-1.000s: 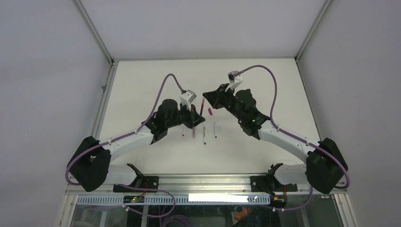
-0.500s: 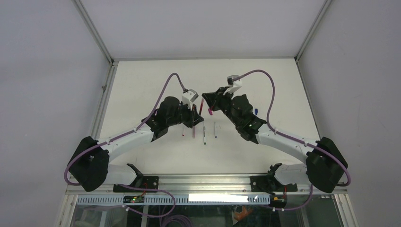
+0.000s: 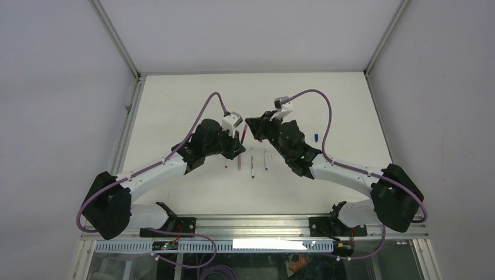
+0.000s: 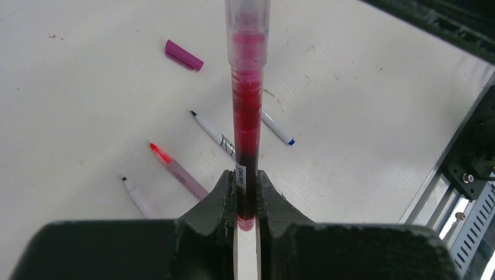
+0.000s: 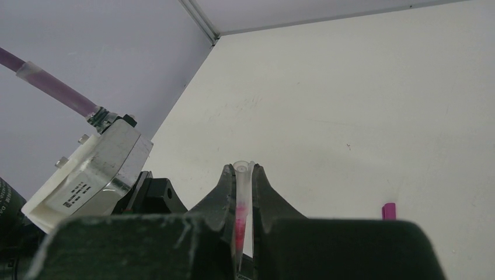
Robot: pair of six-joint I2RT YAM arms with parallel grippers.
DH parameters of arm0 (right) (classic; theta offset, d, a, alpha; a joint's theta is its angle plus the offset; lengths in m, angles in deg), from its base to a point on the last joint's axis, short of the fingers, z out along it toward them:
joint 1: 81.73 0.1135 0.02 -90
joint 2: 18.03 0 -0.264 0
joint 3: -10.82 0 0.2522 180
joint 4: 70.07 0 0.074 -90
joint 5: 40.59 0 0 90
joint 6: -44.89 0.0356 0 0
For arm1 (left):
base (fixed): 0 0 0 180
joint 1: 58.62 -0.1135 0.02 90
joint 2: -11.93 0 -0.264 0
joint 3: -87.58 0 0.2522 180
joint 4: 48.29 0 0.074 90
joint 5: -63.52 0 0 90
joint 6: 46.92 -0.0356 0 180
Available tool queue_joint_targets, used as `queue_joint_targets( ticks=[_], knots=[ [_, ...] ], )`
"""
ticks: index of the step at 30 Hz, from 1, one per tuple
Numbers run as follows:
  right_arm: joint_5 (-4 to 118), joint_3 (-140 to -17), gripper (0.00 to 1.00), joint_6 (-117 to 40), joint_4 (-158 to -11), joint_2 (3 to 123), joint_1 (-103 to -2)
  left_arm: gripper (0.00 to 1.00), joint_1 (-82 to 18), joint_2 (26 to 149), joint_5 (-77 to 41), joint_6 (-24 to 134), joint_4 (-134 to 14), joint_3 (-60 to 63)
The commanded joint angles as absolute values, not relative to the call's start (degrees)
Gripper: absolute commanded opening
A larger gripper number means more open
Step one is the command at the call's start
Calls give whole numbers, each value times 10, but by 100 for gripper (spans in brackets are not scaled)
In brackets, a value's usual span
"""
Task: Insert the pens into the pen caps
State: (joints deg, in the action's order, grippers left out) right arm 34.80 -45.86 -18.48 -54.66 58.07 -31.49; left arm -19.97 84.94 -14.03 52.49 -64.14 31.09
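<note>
The left gripper (image 4: 246,182) has its jaws closed tightly on the lower end of the dark red pen (image 4: 247,116), which stands up between the fingers. The far end of that pen sits inside a clear whitish cap (image 4: 248,26). The right gripper (image 5: 240,175) is closed just as narrowly on this same cap (image 5: 241,195), and a pinkish-red colour shows through its wall. In the top view the two grippers meet tip to tip over the middle of the table (image 3: 169,99), a little toward its far edge, the left gripper (image 3: 241,137) just beside the right gripper (image 3: 254,128).

Four other pens lie uncapped on the table, side by side in a short row toward the near edge from the grippers. They are a pale pen with a dark tip (image 4: 135,195), a pink pen with a red tip (image 4: 178,171), a white pen with a dark tip (image 4: 213,131) and a white pen with a blue tip (image 4: 277,128). A magenta cap (image 4: 184,55) lies alone beyond them, toward the far edge. A blue cap (image 3: 316,137) lies apart, nearer the right edge.
</note>
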Motion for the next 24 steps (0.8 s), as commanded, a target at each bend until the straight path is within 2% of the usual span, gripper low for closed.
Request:
queue_joint_targets(
  ticks=[1,7,16,24],
  knots=[
    [419,-417,0,-169,-673,620,-267,0,-214,795,-175,506,-471,240],
    [417,-414,0,-155,-671,647,-247,0,-218,779,-178,498,-444,247],
    [408,-437,0,-152,-701,681,-220,0,-219,731,-247,501,-335,310],
    [412,-444,0,-154,-730,694,-207,0,-232,723,-244,493,-324,313]
  ],
)
